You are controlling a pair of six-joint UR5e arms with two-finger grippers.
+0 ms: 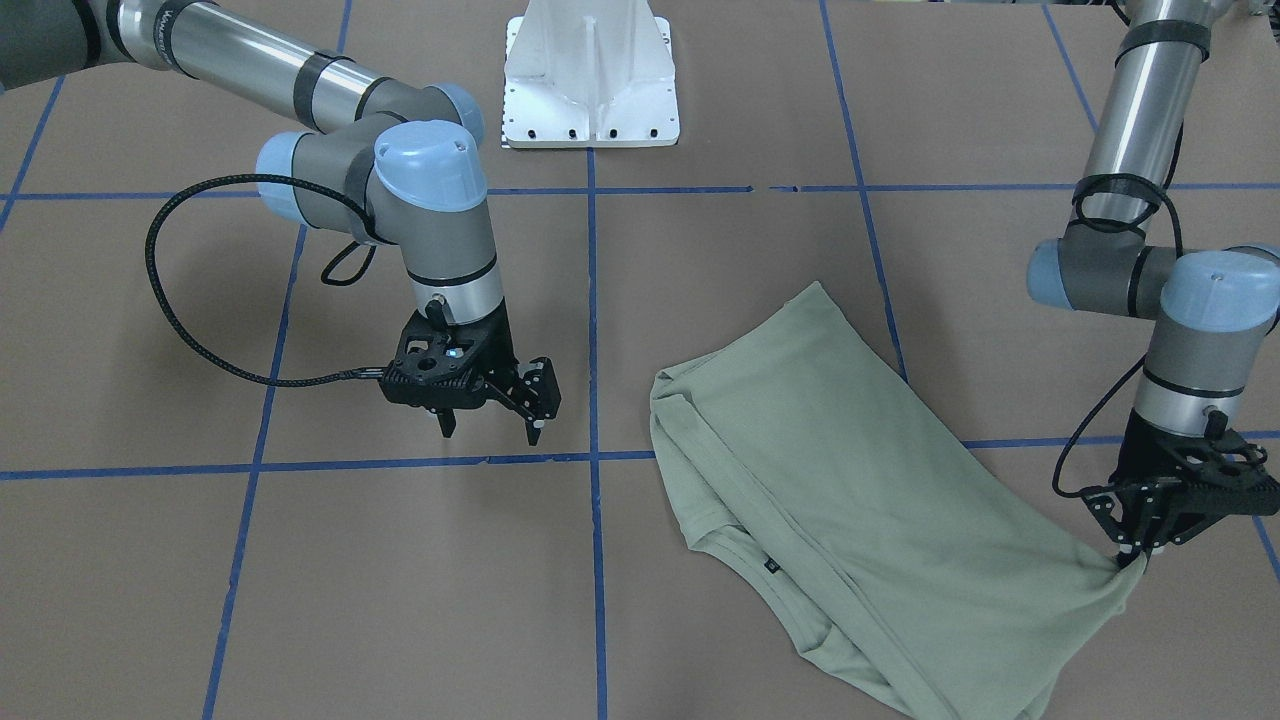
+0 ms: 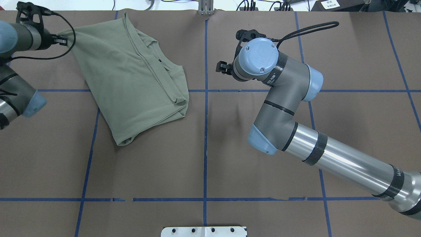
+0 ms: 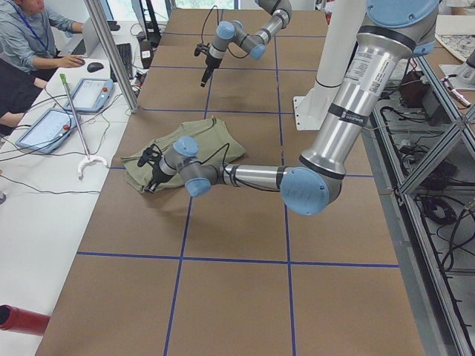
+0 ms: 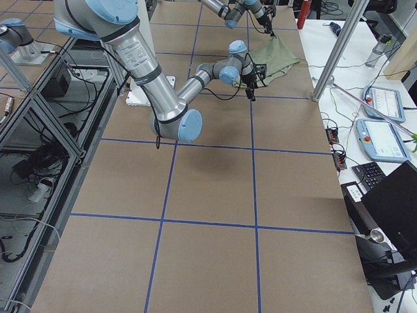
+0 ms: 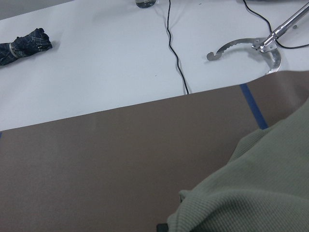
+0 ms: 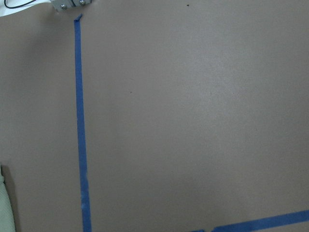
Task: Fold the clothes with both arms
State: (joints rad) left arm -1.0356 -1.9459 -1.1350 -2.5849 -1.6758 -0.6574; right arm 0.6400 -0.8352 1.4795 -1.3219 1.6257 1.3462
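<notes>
The left pincer [image 1: 1132,558] is clamped on a corner of the shirt [image 1: 850,470], while the right pincer [image 1: 492,434] is held open, pointed downward.

Open desk [image 2: 148,171] from 7 to 8 o'clock
Overhead, the shirt [image 2: 131,82] fills the 10 o'clock quarter, the right arm [image 2: 329,158] spans 1 to 4, and the pedestal [image 2: 204,231] sits at 6.

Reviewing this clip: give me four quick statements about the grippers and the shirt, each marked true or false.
1. The left gripper is shut on a corner of the shirt. True.
2. The right gripper grips the shirt too. False: it is open above the bare table, apart from the shirt.
3. The shirt lies fully spread with both sleeves out. False: it is folded over itself.
4. The dark neck label shows. True.
</notes>
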